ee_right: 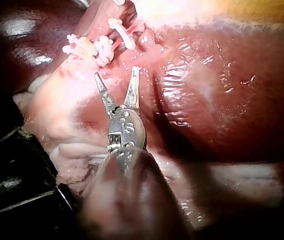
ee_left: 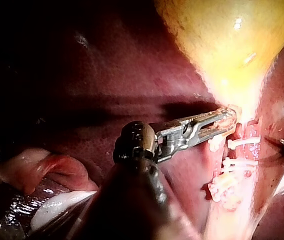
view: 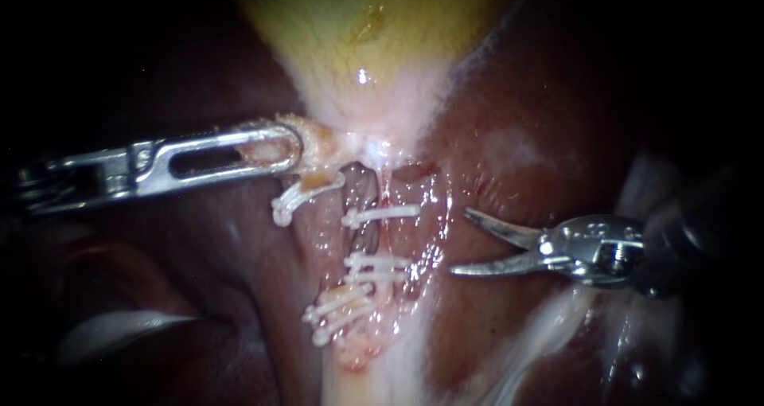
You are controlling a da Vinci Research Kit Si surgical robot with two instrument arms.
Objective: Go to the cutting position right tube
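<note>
The right instrument (view: pixel 460 243), a slim silver shaft ending in two thin, pointed metal blades, comes in from the right. Its jaws stand wide apart in a V and hold nothing. The tips hover over wet pink tissue just to the right of the clipped area. They are near the right tube (view: pixel 385 237) but not touching it. This tube is a thin reddish-pink strand running down from the gallbladder's neck. In the right wrist view the right instrument (ee_right: pixel 116 72) aims its open blades toward the clips, which lie ahead of the tips and a little to one side, with a gap between.

Three white plastic clips cross the right tube: a single upper clip (view: pixel 380 213) and a lower pair of clips (view: pixel 378 261) set close together. The bare stretch of tube between them lies level with the opening of the jaws, off to their left.

Further left, a curved white clip (view: pixel 306 195) hangs on a pale strip of tissue, and two slanted white clips (view: pixel 341 309) sit lower down.

Beyond these, the left instrument (view: pixel 278 147), a silver shaft with long slotted metal jaws, reaches in from the left. Its jaws are closed on the pale tissue at the gallbladder's neck, as the left wrist view (ee_left: pixel 227 120) also shows.

Farthest back lies the yellow, glistening gallbladder (view: pixel 374 32), tapering down to that neck, with the dark red liver (view: pixel 541 119) around it.
</note>
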